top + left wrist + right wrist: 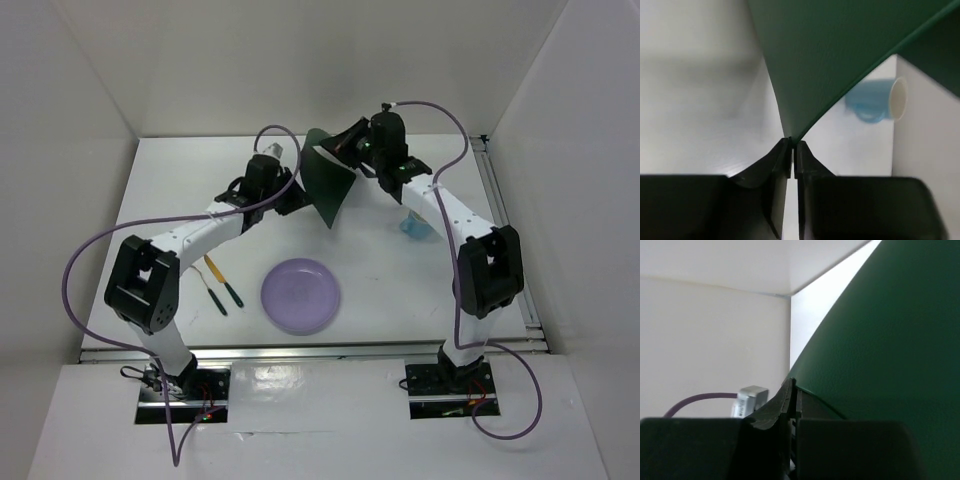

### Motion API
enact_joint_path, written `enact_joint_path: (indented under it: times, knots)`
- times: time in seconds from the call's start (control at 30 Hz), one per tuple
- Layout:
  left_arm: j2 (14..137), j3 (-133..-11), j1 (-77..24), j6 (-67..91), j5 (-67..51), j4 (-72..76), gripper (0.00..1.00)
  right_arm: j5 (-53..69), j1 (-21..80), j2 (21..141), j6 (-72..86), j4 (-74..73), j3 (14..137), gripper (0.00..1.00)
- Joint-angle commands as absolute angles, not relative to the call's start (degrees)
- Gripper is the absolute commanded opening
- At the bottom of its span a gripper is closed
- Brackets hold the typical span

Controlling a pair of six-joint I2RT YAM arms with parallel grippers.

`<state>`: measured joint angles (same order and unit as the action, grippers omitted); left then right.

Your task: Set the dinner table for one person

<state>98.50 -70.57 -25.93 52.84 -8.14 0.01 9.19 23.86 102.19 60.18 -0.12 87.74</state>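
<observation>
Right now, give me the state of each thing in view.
placemat: lifted off the dinner table, bent, pinched at two edges.
left gripper: shut on placemat.
right gripper: shut on placemat.
plate: flat on the table, empty.
two utensils: lying side by side, ungrasped.
cup: on the table; upright or tipped unclear.

My left arm point(195, 232) and right arm point(452, 212) are smooth white links joined by blocky black housings. A purple cable point(72, 275) loops loosely alongside each, down to black base plates point(185, 388) with thin red wires. My fingers point(777, 170) are matte black and curve to thin tips.
</observation>
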Motion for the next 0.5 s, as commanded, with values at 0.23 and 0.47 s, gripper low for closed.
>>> enact_joint_path:
  times: [0.23,0.47]
  knots:
    - [101.86,-95.08,-22.32,43.08,9.74,-14.84,0.0,21.33,15.83,97.12,58.54,5.63,90.08,0.0]
    - [97.66,-96.87,-18.81,32.27,19.06,-16.26,0.0,25.91,14.68,97.65,54.23,6.15,87.38,0.0]
